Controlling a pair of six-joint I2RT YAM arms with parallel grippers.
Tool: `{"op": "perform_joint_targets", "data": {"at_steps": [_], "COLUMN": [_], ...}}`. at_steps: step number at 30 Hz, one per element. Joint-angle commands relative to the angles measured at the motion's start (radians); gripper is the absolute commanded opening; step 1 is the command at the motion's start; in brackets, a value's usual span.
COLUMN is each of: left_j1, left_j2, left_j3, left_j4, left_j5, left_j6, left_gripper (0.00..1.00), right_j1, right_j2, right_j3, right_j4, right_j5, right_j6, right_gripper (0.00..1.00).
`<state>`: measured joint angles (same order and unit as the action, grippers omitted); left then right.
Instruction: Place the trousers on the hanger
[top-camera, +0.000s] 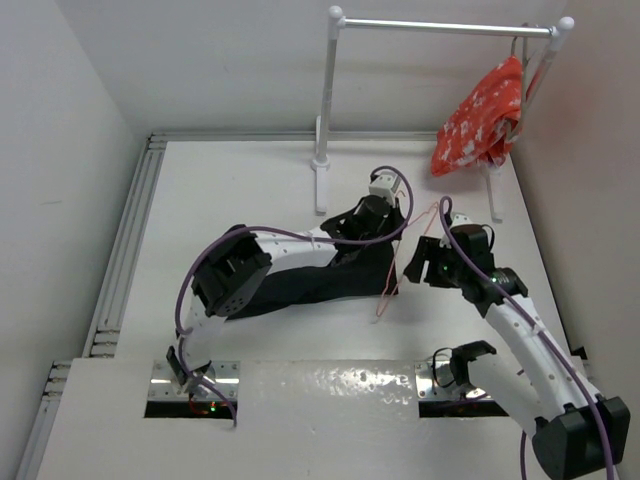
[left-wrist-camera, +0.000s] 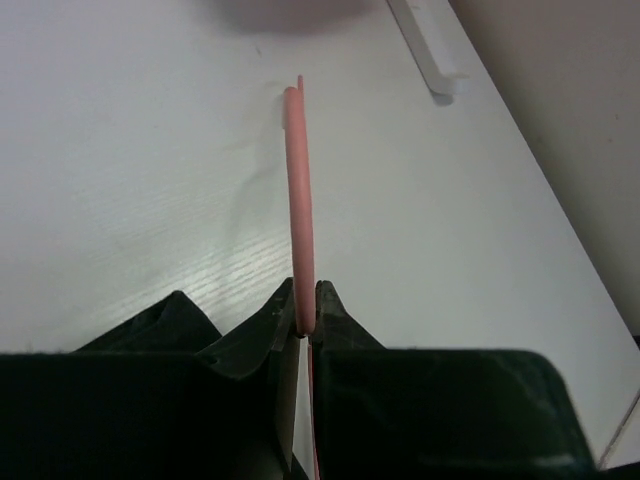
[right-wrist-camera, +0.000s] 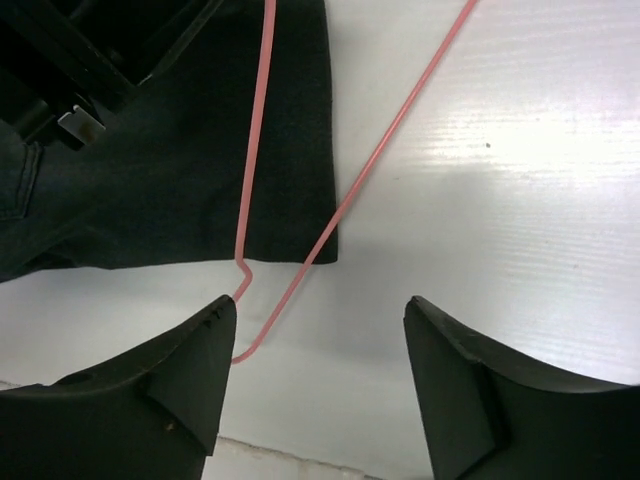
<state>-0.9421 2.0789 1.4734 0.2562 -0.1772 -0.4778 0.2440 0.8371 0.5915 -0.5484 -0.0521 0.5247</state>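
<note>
- Pinching the hanger (left-wrist-camera: 300, 200), the left jaws are pressed together on its thin pink wire, which runs straight out from between them above the bench (left-wrist-camera: 120, 150).
- The right jaws stand wide apart and hold nothing. A bend of the hanger lies just beside one of their fingers.
- The trousers (top-camera: 310, 275) lie flat on the bench beneath the left arm, black and limp. The hanger's wire crosses over their squared-off end.
- The hanger looks light, thin and springy. Held at one point it will probably twist or swing, and the smooth wire may slip, so a second hold near a corner should steady it.
- The trousers are soft and likely far heavier than the wire. They will sag, fold and drag, so pinch through both layers at an edge and feed them evenly, or they may slide off.
</note>
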Motion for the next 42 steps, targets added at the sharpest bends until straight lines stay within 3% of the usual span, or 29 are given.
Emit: {"op": "perform_joint_targets", "data": {"at_steps": [1,2,3,6,11,19,22,23,25,32,38,42], "left_j1": [-0.012,-0.021,-0.029,-0.064,-0.095,-0.112,-0.112,-0.113,-0.113,-0.113,-0.113,-0.112], "left_j2": [-0.048,-0.065,-0.074,-0.123,-0.157,-0.14,-0.135,-0.134,-0.129,-0.105,-0.099,-0.1], "left_j3": [-0.036,-0.079,-0.105,-0.206,-0.306,-0.355,-0.372,-0.372,-0.374,-0.367,-0.369,-0.372], "left_j4": [0.11,0.126,0.156,0.195,0.252,0.23,0.248,0.245,0.256,0.262,0.27,0.261], "left_j5": [-0.034,-0.075,-0.1,-0.252,-0.401,-0.511,-0.528,-0.531,-0.532,-0.509,-0.499,-0.504], "left_j6": [-0.088,-0.106,-0.117,-0.175,-0.275,-0.424,-0.423,-0.42,-0.421,-0.398,-0.389,-0.389], "left_gripper": [0.0,0.0,0.0,0.0,0.0,0.0,0.0,0.0,0.0,0.0,0.0,0.0], "right_j1": [0.001,0.0,0.0,0.0,-0.002,-0.02,-0.023,-0.025,-0.026,-0.038,-0.038,-0.038], "right_j2": [-0.026,-0.044,-0.055,-0.047,0.039,0.233,0.272,0.28,0.347,0.545,0.637,0.675], "right_j3": [0.024,0.018,0.016,-0.015,-0.068,-0.099,-0.122,-0.125,-0.092,-0.039,-0.03,-0.041], "right_j4": [-0.022,-0.013,-0.01,0.039,0.191,0.387,0.473,0.488,0.499,0.582,0.631,0.66], "right_j5": [0.018,0.026,0.043,0.044,0.028,-0.214,-0.218,-0.212,-0.209,-0.201,-0.206,-0.206], "right_j6": [0.009,0.014,0.015,0.024,0.06,0.055,0.07,0.072,0.064,0.08,0.092,0.104], "right_gripper": [0.66,0.55,0.29,0.0,0.0,0.0,0.2,0.31,0.4,0.4,0.34,0.35]}}
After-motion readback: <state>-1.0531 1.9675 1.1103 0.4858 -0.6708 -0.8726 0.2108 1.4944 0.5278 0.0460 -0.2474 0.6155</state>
